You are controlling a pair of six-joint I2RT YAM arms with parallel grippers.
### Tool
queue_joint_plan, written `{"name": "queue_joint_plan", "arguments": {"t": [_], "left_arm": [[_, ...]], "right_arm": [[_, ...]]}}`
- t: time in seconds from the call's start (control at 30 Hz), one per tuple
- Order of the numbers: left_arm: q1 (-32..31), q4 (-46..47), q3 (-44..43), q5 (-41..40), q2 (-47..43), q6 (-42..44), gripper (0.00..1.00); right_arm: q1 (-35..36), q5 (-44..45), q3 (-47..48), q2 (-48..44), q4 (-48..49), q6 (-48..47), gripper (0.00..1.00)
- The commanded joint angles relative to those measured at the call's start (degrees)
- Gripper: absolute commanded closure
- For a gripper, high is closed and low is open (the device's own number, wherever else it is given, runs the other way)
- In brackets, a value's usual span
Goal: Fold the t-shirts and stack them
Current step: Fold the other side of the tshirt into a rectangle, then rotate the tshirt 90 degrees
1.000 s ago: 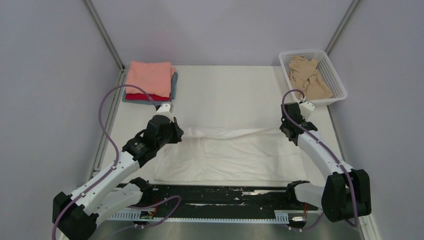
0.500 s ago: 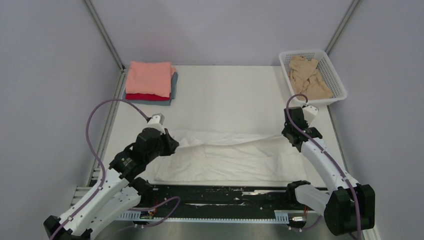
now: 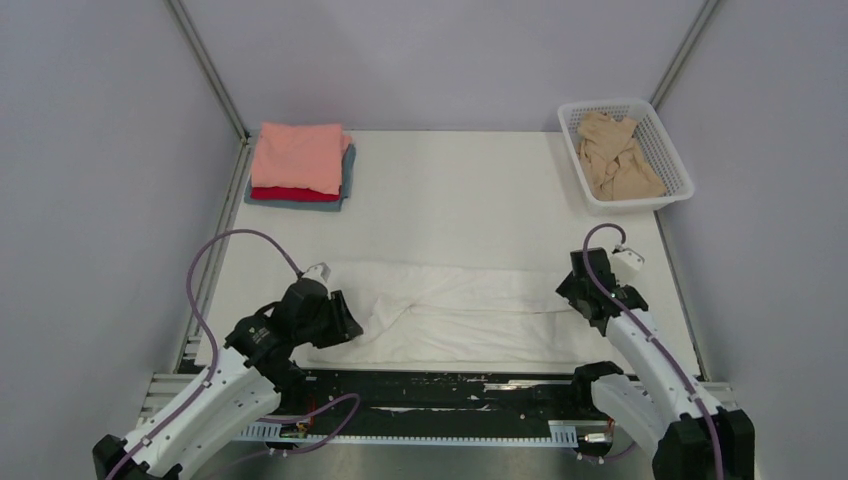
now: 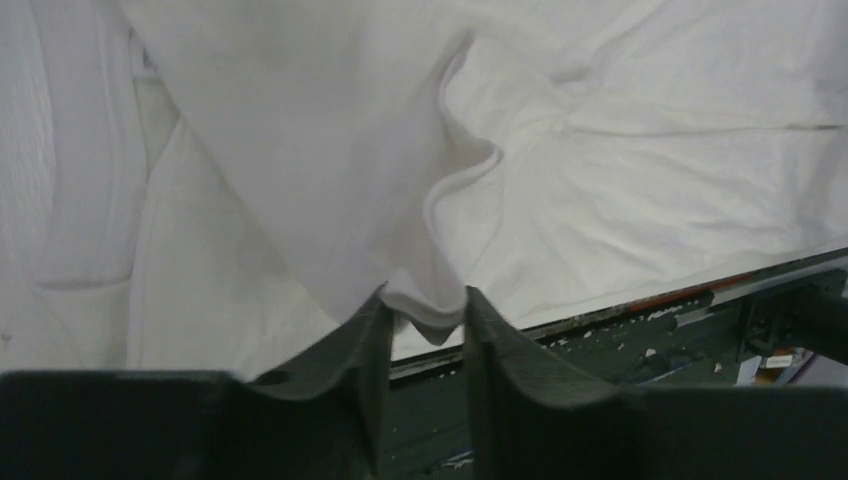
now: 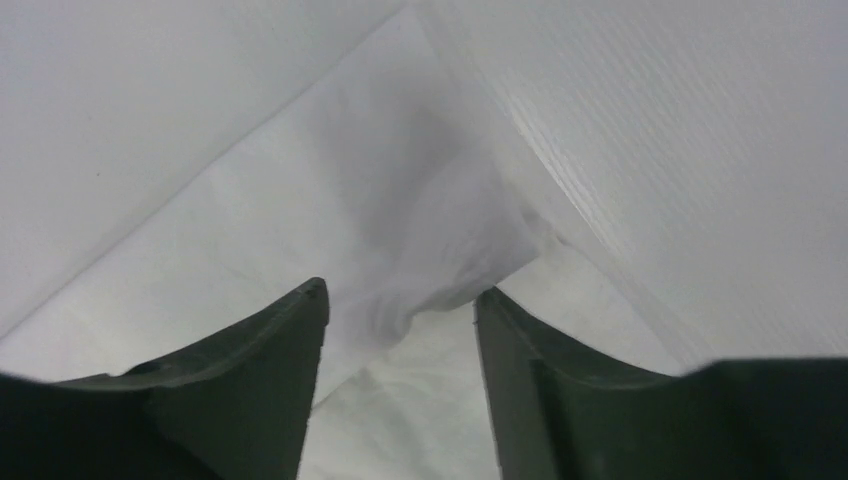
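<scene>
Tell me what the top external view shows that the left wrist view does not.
Only the top external view shows the folded stack at the far left, the basket holding the beige shirt, and the right gripper. Only the left wrist view shows the left gripper letting go of a fold of the white shirt. Both show that shirt spread on the table and the black rail at its near edge.

Top camera looks down; close wrist cameras share the white t-shirt (image 3: 470,312).

No legible text (anywhere visible)
</scene>
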State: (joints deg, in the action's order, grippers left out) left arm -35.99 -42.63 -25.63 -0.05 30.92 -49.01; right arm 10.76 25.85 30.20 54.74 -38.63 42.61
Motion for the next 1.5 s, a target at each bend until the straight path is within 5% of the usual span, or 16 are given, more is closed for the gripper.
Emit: {"name": "queue_joint_plan", "arguments": {"t": [0.0,0.03,0.07,0.13,0.3,0.47,0.63,0.87,1.17,1.47], "left_arm": [[-0.54,-9.52,-0.74,1.09,-4.26,-8.11,0.38],[-0.63,-9.86,-1.49,1.19,-4.84,-8.75,0.31],[-0.74,-9.82,-1.86,1.15,-5.63,-8.74,0.09],[-0.75,-8.03,-2.82,0.5,-5.6,-7.62,0.01],[-0.75,8.76,-4.75,0.62,0.17,-0.2,0.0],[-0.79,23.12,-6.4,7.93,17.03,4.65,0.0],[-1.71,25.44,-8.04,9.52,31.65,6.09,0.0],[-2.43,29.83,-6.11,6.05,33.98,4.67,0.0],[-2.18,25.64,-5.51,-9.13,39.05,-0.61,0.0],[4.2,33.04,-11.24,-5.86,52.02,1.45,0.0]], "right_arm": [[0.09,4.54,-0.07,-13.39,-1.88,5.65,0.28],[0.13,5.47,0.4,-16.32,-2.01,5.61,0.24],[0.1,6.0,1.0,-18.77,-2.01,5.43,0.14],[0.12,6.46,2.45,-22.44,-1.6,4.31,0.01],[0.13,-4.59,2.5,-23.79,7.71,-6.68,0.0],[0.17,-23.83,1.48,-11.62,14.66,-11.24,0.0],[0.07,-27.01,0.86,-2.93,19.02,-10.35,0.0],[0.11,-32.89,-1.4,3.83,27.3,-8.8,0.0],[0.07,-35.78,-4.31,10.16,28.84,-8.81,0.0],[0.1,-30.74,-4.01,11.52,27.95,-8.82,0.0]]}}
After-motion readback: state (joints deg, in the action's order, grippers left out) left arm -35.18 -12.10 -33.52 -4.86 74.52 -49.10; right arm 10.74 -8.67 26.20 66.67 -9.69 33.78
